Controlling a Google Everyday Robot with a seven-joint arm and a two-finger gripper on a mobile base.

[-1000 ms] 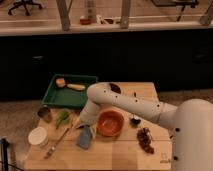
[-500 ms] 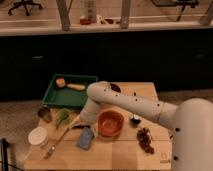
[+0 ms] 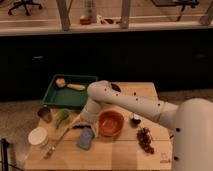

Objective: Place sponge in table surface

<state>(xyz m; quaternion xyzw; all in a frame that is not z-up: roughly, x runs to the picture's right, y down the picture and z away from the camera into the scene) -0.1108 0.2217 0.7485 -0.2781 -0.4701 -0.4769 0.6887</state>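
The blue-grey sponge (image 3: 86, 138) lies flat on the light wooden table surface (image 3: 120, 155), just left of the orange bowl (image 3: 111, 123). My gripper (image 3: 81, 125) hangs at the end of the white arm, right above the sponge's far end and close to it. I cannot tell whether it touches the sponge. The arm reaches in from the right and bends at its elbow (image 3: 101, 93) over the table's back.
A green tray (image 3: 52, 95) with a brush-like item (image 3: 69, 85) stands at the back left. A metal cup (image 3: 45, 114), a green object (image 3: 62, 117), a white round lid (image 3: 37, 136) and a utensil (image 3: 57, 143) lie left. Dark grapes (image 3: 145, 140) lie right of the bowl.
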